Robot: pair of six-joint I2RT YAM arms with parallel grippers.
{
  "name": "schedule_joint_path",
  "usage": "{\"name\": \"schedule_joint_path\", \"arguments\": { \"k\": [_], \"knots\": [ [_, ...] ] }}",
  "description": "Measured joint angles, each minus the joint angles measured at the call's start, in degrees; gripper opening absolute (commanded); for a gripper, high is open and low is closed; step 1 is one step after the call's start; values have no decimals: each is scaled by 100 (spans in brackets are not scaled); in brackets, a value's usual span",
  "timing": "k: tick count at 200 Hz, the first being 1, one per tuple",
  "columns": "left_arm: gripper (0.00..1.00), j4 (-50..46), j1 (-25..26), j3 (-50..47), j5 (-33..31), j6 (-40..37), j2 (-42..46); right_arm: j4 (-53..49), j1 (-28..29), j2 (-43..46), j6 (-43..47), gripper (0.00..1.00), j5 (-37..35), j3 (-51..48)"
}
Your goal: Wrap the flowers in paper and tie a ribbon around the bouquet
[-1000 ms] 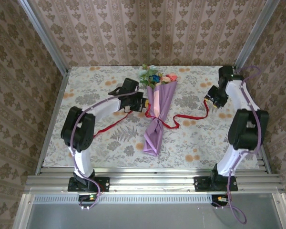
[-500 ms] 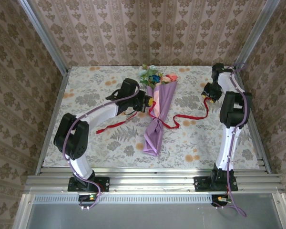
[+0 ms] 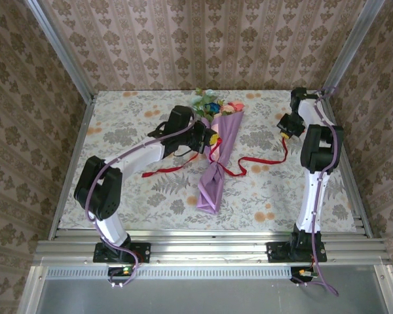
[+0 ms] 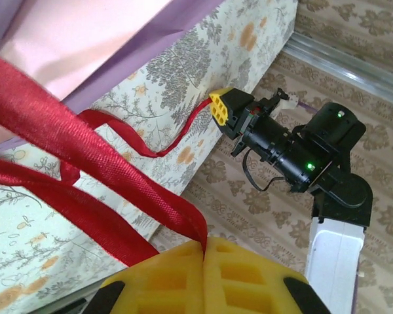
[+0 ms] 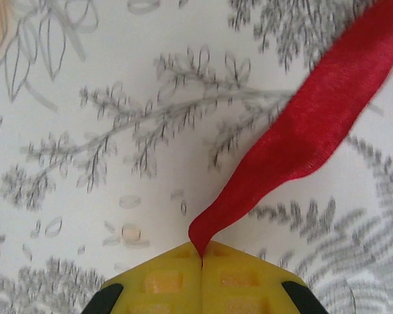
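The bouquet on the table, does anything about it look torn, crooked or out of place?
Nothing torn or spilled. The bouquet lies slanted, flowers toward the far wall. The ribbon round its waist hangs slack, with the left gripper and right gripper each pinching a strand.

Your left arm is reaching in well above the table, forearm angled toward the bouquet. The left gripper sits right at the bouquet's left edge, its yellow pads pinched tight on the ribbon. Your right arm is folded up well off to the bouquet's right. The right gripper points down at the table, clamped closed on the ribbon's end.
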State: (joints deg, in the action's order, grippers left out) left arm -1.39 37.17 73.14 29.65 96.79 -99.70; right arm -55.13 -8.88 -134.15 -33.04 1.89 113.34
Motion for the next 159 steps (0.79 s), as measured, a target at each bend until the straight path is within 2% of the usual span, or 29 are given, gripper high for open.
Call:
{"name": "schedule_joint_path", "arguments": {
  "k": [46, 70, 87, 114, 159],
  "knots": [
    [0, -498, 68, 450, 125, -1349, 0, 162, 531, 1836, -227, 0, 2, -752],
    [0, -682, 205, 409, 114, -2065, 0, 330, 1158, 2949, -358, 0, 28, -782],
    [0, -695, 358, 332, -37, -2586, 0, 450, 1635, 3412, -483, 0, 173, -780],
    [0, -717, 804, 31, -730, -3635, 9, 616, 2358, 3554, -737, 0, 459, -774],
    [0, -555, 1740, -822, -2533, -5353, 68, 756, 3099, 3141, -944, 0, 769, -444]
  ]
}}
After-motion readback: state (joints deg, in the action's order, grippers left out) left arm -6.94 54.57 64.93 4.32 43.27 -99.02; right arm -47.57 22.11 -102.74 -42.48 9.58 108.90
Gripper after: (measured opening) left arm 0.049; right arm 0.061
